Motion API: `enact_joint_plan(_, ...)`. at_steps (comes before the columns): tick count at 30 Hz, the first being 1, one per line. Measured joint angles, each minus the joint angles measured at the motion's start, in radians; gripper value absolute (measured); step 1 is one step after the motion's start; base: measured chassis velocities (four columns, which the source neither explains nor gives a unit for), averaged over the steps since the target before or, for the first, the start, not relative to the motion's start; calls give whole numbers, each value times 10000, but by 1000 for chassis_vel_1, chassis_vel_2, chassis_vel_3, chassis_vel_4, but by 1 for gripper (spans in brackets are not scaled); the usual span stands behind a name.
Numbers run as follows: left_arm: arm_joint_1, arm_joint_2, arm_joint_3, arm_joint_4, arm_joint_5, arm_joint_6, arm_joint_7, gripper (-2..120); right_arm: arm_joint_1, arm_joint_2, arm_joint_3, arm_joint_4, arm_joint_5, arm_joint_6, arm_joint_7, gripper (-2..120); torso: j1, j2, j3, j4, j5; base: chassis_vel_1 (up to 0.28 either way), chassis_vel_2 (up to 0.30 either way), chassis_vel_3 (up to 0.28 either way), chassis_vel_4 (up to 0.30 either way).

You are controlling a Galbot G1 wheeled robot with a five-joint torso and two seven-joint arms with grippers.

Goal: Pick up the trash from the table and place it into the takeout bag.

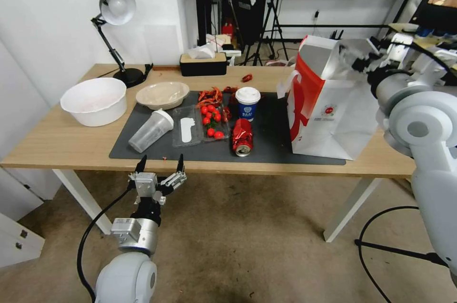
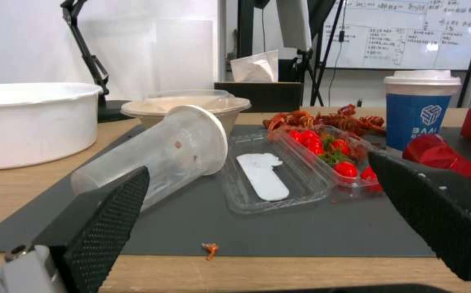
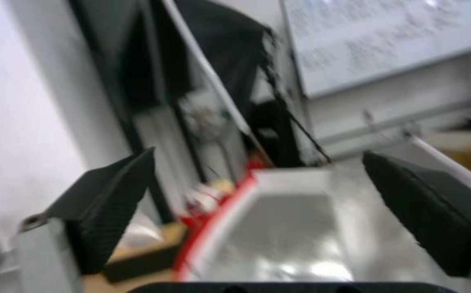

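1. takeout bag (image 1: 333, 112) stands upright at the right end of the table (image 1: 57, 143), mouth up, foil lining showing.
2. right gripper (image 3: 257, 211) hovers above the bag mouth, jaws wide, nothing between them.
3. left gripper (image 1: 161, 166) sits off the table's near edge, well left of the bag, jaws wide and empty, pointing in over the mat (image 1: 143, 153).
4. clear lidded cup (image 1: 150, 130) lies on its side on the mat, far left of the bag, straight ahead of the left gripper; long axis diagonal, lid end away. Left arm is clearly nearer.
5. crushed red can (image 1: 242, 137) lies on the mat between cup and bag, closer to the bag.
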Motion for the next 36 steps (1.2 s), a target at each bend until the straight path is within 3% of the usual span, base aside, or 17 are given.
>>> enact_joint_plan(4, 2, 29, -1, 0, -13, 7, -1, 100, -679, -37, 43, 388, -359, 871, -716, 100, 0, 1, 0, 0, 1, 0, 0, 0, 0)
enact_joint_plan(6, 27, 79, 0, -2, -46, -5, -1, 100, -2519, -118, 81, 1351, -1856, 2065, -2154, 100, 0, 1, 0, -4, 2, 0, 0, 0, 0)
enact_joint_plan(8, 29, 107, -8, -4, -67, -20, -2, 100, -3119, -82, 36, 1743, -2454, 2313, -2372, 100, -1, 3, -1, -2, 0, 0, 0, 0, 0)
enact_joint_plan(11, 32, 160, -14, -6, -78, -67, -2, 100, -4574, 196, -78, 2262, -4179, 2644, -2519, 100, 0, 3, -2, 1, 0, 0, 0, 0, 0)
enact_joint_plan(21, 63, 224, -27, -10, -93, -116, 0, 100, -6262, 510, -205, 2477, -5932, 3284, -2633, 100, 0, 3, -1, -3, 0, 0, 0, 0, 0)
enact_joint_plan(27, 76, 259, -49, -10, -106, -157, 2, 100, -7370, 886, -278, 2472, -7218, 4057, -2598, 100, 0, 3, -2, -2, 0, 0, 0, 0, 0)
enact_joint_plan(31, 106, 287, -56, -5, -112, -217, 4, 100, -8801, 1372, -452, 2039, -8454, 5173, -2128, 100, 0, 3, -1, -1, 0, 0, 0, 0, 0)
enact_joint_plan(36, 118, 298, -58, -2, -115, -234, 7, 100, -9507, 1557, -580, 1544, -8972, 5800, -1975, 100, -1, 2, -1, -1, 0, 0, 0, 0, 0)
